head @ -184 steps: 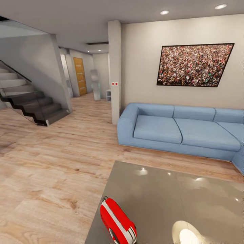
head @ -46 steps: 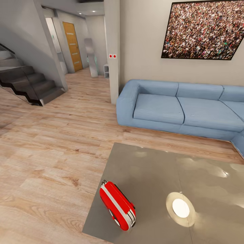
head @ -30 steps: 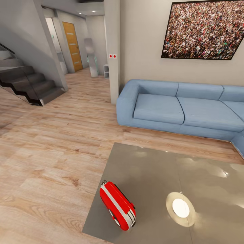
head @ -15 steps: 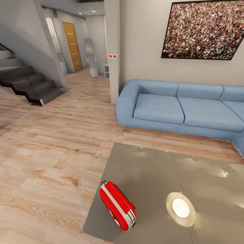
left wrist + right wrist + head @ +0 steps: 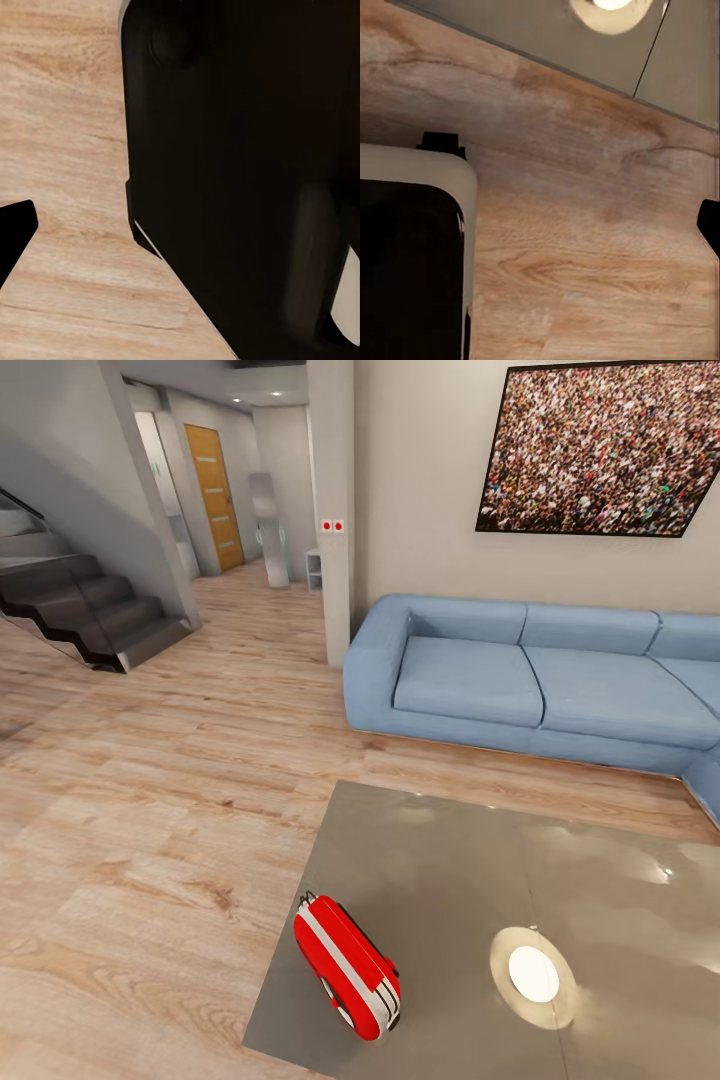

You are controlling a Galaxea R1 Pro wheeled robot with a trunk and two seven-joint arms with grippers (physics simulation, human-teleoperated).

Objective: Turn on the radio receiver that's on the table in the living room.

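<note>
Where table (image 5: 480,860) runs off-frame, radio receiver (image 5: 346,967) stands near its edge | tool states: cannot tell

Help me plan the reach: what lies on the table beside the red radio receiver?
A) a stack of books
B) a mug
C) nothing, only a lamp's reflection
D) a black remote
C: only a lamp's reflection lies on the table, apart from the radio receiver.

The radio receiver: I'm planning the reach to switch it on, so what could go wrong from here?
1. The radio receiver stands on its narrow edge near the table corner; a sideways push could tip it or slide it off.
2. Its dial faces away from the sofa, partly hidden, so aiming may be off.
3. A lamp's reflection shows on the table to the right of it.
</note>
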